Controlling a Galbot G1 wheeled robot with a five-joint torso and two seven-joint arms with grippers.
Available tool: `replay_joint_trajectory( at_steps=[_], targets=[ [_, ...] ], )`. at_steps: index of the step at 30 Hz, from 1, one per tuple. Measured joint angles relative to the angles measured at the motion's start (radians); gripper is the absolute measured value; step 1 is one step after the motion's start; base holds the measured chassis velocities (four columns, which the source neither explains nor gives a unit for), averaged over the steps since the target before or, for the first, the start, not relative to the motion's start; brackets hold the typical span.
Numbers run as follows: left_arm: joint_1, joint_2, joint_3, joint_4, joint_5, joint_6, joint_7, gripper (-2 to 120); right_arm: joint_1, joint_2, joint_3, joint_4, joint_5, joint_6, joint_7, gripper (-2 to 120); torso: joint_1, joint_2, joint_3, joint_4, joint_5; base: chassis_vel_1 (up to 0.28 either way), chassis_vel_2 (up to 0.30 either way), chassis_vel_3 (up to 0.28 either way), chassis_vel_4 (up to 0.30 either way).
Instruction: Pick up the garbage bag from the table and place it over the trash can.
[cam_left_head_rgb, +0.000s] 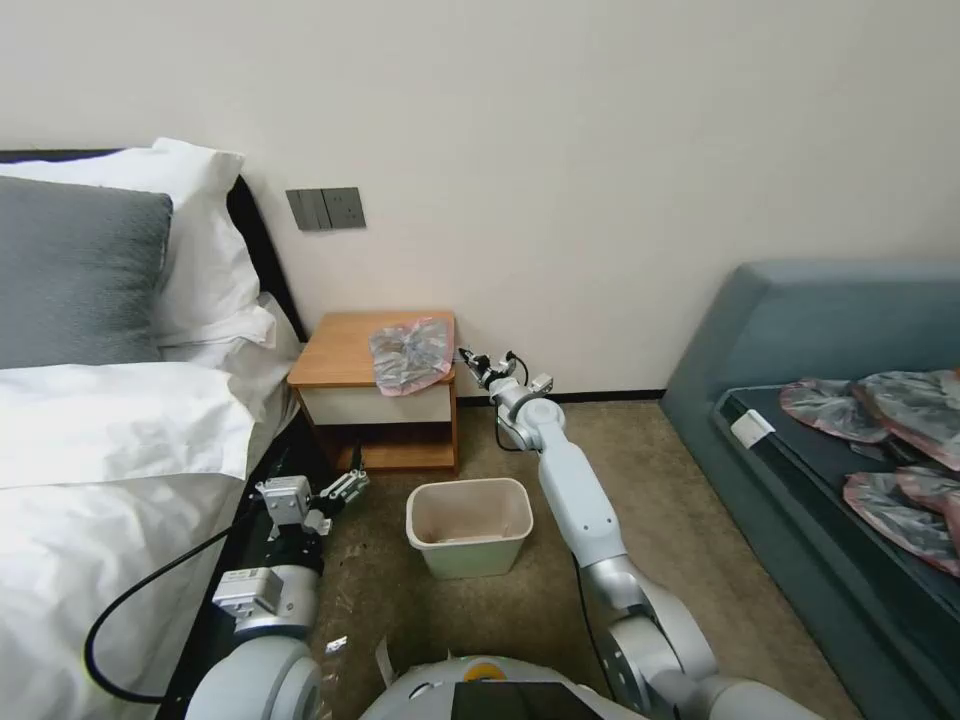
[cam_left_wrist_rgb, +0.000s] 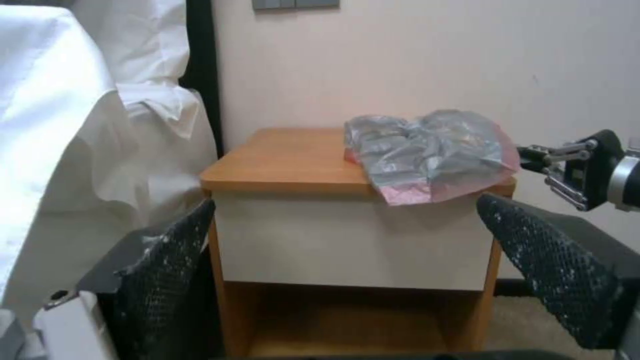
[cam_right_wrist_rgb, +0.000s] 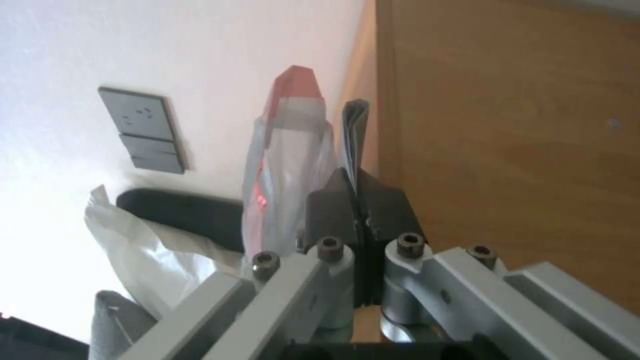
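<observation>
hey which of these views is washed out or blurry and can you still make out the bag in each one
Head view: even light, garbage bag clear on the table. Left wrist view: soft but readable, the left gripper a dark blurred foreground. Right wrist view: wall overexposed, right gripper shut on a bag edge, sharp enough.

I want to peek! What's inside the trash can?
The trash can looks empty, bare walls and bottom showing from the head view. Its near inside wall is hidden by the rim.
</observation>
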Motion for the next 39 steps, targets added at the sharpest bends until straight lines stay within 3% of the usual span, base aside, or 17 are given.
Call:
replay_joint_trajectory(
  at_steps=[8, 11, 12, 13, 21, 32, 39],
  targets=[
    [0.009, -0.001, -0.003, 0.000, 0.011, -0.005, 0.000, 100, -0.114, -0.032, -0.002, 0.188, -0.007, 0.000, 0.061, 0, 0.000, 0.000, 0.000, -0.0002, 0.0000, 0.000, 0.000, 0.000, 0.000],
    [0.009, -0.001, -0.003, 0.000, 0.012, -0.005, 0.000, 100, -0.125, -0.034, -0.002, 0.204, -0.007, 0.000, 0.064, 0, 0.000, 0.000, 0.000, -0.0001, 0.0000, 0.000, 0.000, 0.000, 0.000],
    [0.010, -0.006, 0.001, 0.000, 0.022, -0.011, 0.001, 100, -0.223, -0.044, -0.002, 0.340, -0.005, 0.005, 0.100, 0, 0.000, 0.000, 0.000, -0.0002, 0.0000, 0.000, 0.000, 0.000, 0.000],
    [0.011, -0.007, 0.004, 0.000, 0.025, -0.013, 0.002, 100, -0.257, -0.047, -0.006, 0.382, -0.002, 0.010, 0.117, 0, 0.000, 0.000, 0.000, -0.0002, 0.0000, 0.000, 0.000, 0.000, 0.000],
    [0.018, -0.007, 0.011, 0.000, 0.040, -0.026, 0.004, 100, -0.426, -0.069, -0.058, 0.611, -0.036, 0.029, 0.196, 0, 0.000, 0.000, 0.000, -0.0001, 0.0001, 0.000, 0.000, 0.000, 0.000],
    [0.017, -0.008, 0.014, 0.000, 0.044, -0.032, 0.004, 100, -0.543, -0.109, -0.165, 0.780, -0.082, 0.071, 0.287, 0, 0.000, 0.000, 0.000, -0.0001, -0.0001, 0.000, 0.000, 0.000, 0.000],
    [0.017, -0.009, 0.013, 0.000, 0.044, -0.036, 0.004, 100, -0.521, -0.092, -0.220, 0.820, -0.092, 0.099, 0.336, 0, 0.000, 0.000, 0.000, -0.0001, -0.0002, 0.000, 0.000, 0.000, 0.000]
  ],
)
